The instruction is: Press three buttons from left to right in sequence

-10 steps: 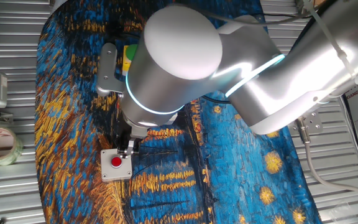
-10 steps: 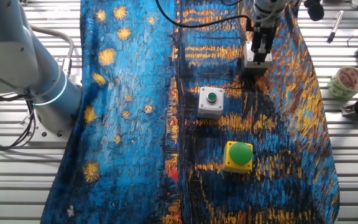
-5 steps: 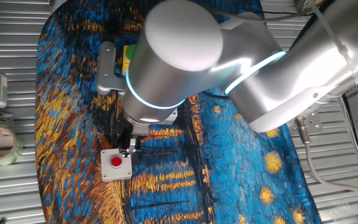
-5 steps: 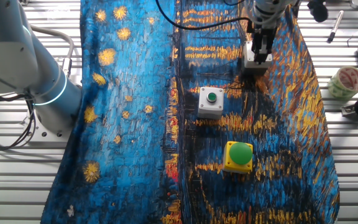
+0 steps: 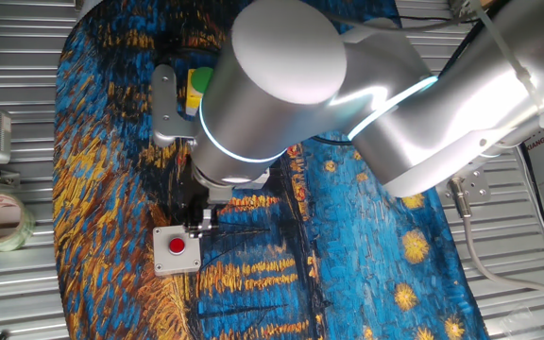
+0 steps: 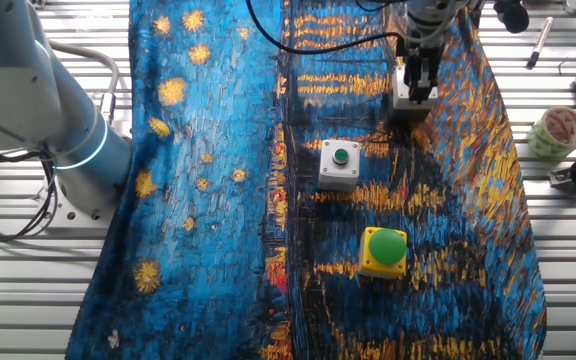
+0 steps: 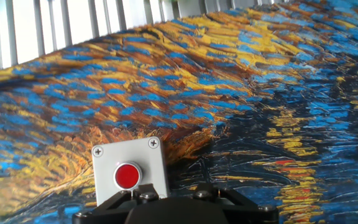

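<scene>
The grey-white box with the red button (image 5: 177, 249) lies on the painted cloth; it also shows in the hand view (image 7: 129, 174) and, mostly hidden by the fingers, in the other fixed view (image 6: 413, 98). My gripper (image 5: 197, 222) hangs just above that box's right edge, and the red button stays uncovered beside it. In the other fixed view my gripper (image 6: 415, 78) points down at the box. The fingertips show no readable gap. The grey-white box with the small green button (image 6: 340, 164) and the yellow box with the green dome (image 6: 384, 250) stand apart from my gripper.
A patterned blue and orange cloth (image 6: 208, 200) covers the slatted metal table. A roll of tape (image 6: 555, 131) and a pen (image 6: 538, 40) lie off the cloth. The big arm joint (image 5: 272, 85) hides most of the yellow box (image 5: 196, 83).
The arm's big joint has shifted a little to the right in one fixed view. My gripper has stayed over the red button box with hardly any movement.
</scene>
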You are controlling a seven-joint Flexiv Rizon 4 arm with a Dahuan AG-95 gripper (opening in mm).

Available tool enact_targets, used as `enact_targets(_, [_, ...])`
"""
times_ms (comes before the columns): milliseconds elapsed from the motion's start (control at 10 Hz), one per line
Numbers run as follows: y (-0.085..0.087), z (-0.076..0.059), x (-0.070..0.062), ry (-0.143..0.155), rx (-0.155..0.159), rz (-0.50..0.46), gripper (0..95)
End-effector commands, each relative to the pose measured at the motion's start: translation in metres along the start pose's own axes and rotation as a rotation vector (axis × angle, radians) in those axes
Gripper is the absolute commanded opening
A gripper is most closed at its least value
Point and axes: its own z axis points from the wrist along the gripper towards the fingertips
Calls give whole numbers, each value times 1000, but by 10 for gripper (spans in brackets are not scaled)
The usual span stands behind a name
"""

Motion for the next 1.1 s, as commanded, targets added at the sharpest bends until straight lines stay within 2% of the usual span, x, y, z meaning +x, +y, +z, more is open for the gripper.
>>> enact_targets(100, [1,1,-1,1,-4,-10,380])
enact_targets(700, [1,1,-1,19,-4,4,380])
enact_targets(1100, [3,7,-5,14,-5,-9,380])
